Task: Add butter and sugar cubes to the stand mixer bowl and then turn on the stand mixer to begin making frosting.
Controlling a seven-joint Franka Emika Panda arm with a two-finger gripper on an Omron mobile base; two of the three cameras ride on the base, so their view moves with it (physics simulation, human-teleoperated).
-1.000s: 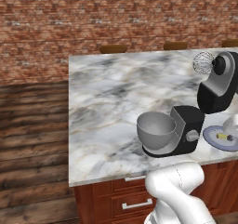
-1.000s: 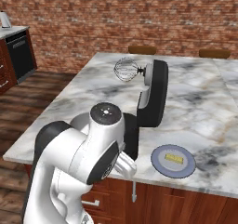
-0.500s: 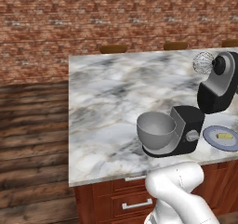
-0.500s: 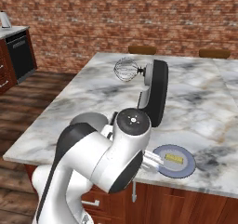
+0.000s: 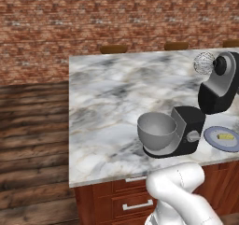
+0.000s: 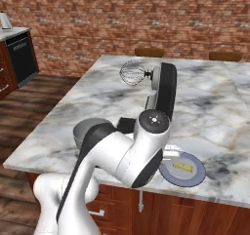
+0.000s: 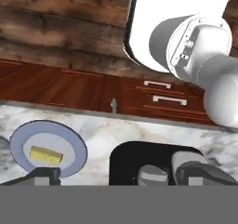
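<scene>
Hand spread wide over the black stand mixer (image 7: 153, 160)

Small pale-yellow butter stick (image 7: 46, 154) sits on the flat blue-grey round plate (image 7: 69, 148) right beside the mixer; hand (image 7: 123, 174) holds nothing.

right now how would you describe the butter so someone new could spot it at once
Find the marble counter and the black stand mixer near its front edge. Beside the mixer's base lies a flat blue-grey plate, and the butter is the small pale-yellow stick lying on it, the only yellow thing there.

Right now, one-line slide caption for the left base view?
Stand mixer with head tilted back, empty stand mixer bowl on its base, butter waiting on the blue-grey plate beside it.
</scene>
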